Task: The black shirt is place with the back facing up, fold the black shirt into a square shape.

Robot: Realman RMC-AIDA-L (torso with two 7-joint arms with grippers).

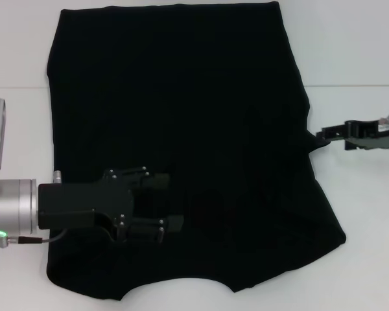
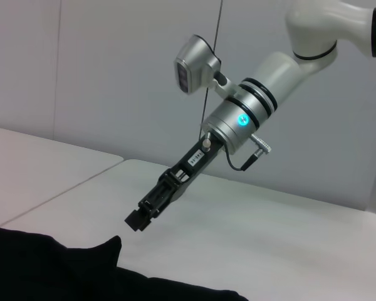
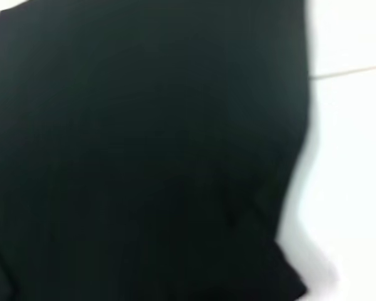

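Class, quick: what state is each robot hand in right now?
Left hand: over the black shirt, open, holding nothing.
Right hand: at the shirt's right edge; open or closed cannot be told.

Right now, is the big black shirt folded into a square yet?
Not yet a square. The plain black fabric shirt lies mostly spread on the white table, its curved neckline showing at the near edge; whether its sleeves are tucked in, I cannot tell.

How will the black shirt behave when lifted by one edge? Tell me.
The black shirt will probably sag and drape, since it lies flat with wavy edges. It likely bunches if pushed: a small peak of fabric already stands up near the right gripper.
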